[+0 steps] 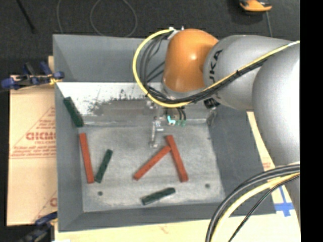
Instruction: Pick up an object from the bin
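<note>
My gripper (pixel 157 134) hangs below the arm's wrist, over the middle of the bin floor. Just below and to its right, two red sticks meet at their upper ends. One red stick (pixel 151 164) slants down to the left, and the other red stick (pixel 177 158) slants down to the right and lies over the first one's tip. The gripper stands close to that meeting point, and nothing shows in its grasp. A dark green stick (pixel 158 196) lies near the front wall, below the red pair.
Another red stick (pixel 86 158) lies upright along the left side, with a dark green stick (pixel 103 165) beside it. A third dark green stick (pixel 73 111) leans in the back left corner. The arm covers the bin's back right part.
</note>
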`<state>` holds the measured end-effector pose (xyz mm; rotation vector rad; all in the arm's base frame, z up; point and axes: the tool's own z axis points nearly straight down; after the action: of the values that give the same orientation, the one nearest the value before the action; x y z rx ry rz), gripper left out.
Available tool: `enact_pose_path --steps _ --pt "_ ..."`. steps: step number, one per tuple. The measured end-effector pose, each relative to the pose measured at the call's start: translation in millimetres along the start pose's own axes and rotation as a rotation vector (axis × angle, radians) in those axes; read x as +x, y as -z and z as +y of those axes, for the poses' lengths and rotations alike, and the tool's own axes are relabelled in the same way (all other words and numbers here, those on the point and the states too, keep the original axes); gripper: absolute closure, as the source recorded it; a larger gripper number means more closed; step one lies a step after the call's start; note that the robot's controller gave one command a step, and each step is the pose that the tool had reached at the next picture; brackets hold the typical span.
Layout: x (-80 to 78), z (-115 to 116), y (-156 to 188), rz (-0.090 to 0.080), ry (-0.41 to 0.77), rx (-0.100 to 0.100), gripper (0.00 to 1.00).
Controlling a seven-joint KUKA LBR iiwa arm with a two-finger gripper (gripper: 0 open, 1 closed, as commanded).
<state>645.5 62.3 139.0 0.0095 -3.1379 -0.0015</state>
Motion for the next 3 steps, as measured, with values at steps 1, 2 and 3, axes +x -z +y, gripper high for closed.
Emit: enact_pose_path --steps 1,2,3 --pt "45.3 -25 -71 -0.002 0.392 0.002 0.0" --pt "43.0 -24 -68 -0.008 0.388 0.001 1.0" --pt "32.9 4 129 -0.018 0.416 0.004 1.0"
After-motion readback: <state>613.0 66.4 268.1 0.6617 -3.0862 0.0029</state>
